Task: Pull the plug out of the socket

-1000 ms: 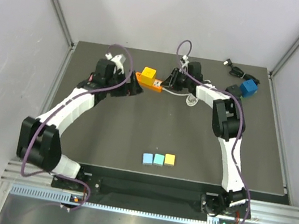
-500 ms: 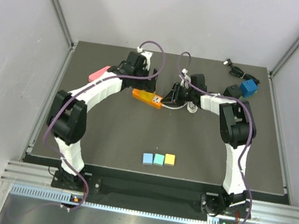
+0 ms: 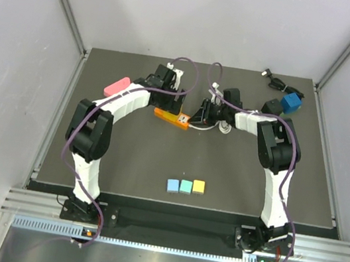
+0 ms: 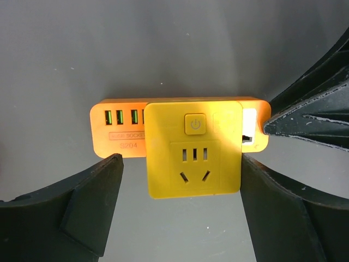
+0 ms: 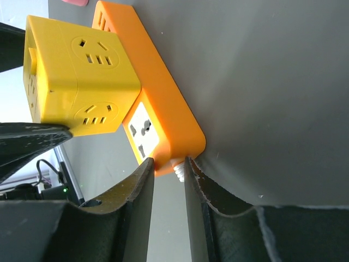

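When viewed from above, shows a dark table point(image 3: 144, 156) with both arms bent inward toward its far middle. Finds the left arm point(image 3: 126, 102) arched in from the left and the right arm point(image 3: 273, 144) from the right, wrists nearly meeting. Has the orange socket strip point(image 3: 171, 115) lying flat on the table between the two wrists. Carries the yellow plug point(image 4: 193, 150), a cube with outlets of its own, seated in the strip between the USB ports and the white outlet, not yet pulled off. Places the left gripper point(image 4: 182, 185) straight over that cube, jaws wide, one black finger point(image 4: 92, 202) clear of the yellow side and the other right at the opposite edge; cannot tell whether touching. Sets the right gripper point(image 5: 168, 164) at the strip's end, jaws drawn narrow and pinching the white cord point(image 5: 177, 171) just where it leaves the orange body. Leaves a blue cube point(image 3: 292, 102) and a black cable point(image 3: 272, 79) at the far right corner, and a pink block point(image 3: 116, 85) toward the far left, near the left arm. Lines up a blue tile point(image 3: 172, 185), a green tile point(image 3: 186, 187) and a yellow tile point(image 3: 198, 187) side by side toward the front
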`<act>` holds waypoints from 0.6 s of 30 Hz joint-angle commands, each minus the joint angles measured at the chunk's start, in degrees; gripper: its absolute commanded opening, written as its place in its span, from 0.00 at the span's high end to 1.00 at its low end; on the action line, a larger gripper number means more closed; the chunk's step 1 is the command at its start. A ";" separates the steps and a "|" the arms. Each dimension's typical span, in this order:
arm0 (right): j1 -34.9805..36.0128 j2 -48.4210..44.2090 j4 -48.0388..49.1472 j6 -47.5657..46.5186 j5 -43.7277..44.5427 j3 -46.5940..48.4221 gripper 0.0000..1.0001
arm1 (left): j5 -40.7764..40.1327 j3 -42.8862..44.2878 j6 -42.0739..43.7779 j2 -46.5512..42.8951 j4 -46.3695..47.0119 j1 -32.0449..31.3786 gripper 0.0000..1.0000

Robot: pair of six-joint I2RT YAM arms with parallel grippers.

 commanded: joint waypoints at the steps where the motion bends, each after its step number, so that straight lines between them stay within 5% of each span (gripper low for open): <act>1: -0.12 -3.50 -0.30 -1.54 -0.60 -0.18 0.71 | 0.29 1.92 0.48 0.82 1.05 -0.03 0.13; 5: -0.12 -3.58 -1.97 -2.25 0.89 0.70 0.69 | 1.60 1.75 -1.01 1.87 2.11 0.06 0.18; 18: 2.78 -2.53 -9.62 -5.32 6.78 7.55 0.60 | 1.17 -1.94 -2.51 0.38 3.77 -0.29 0.61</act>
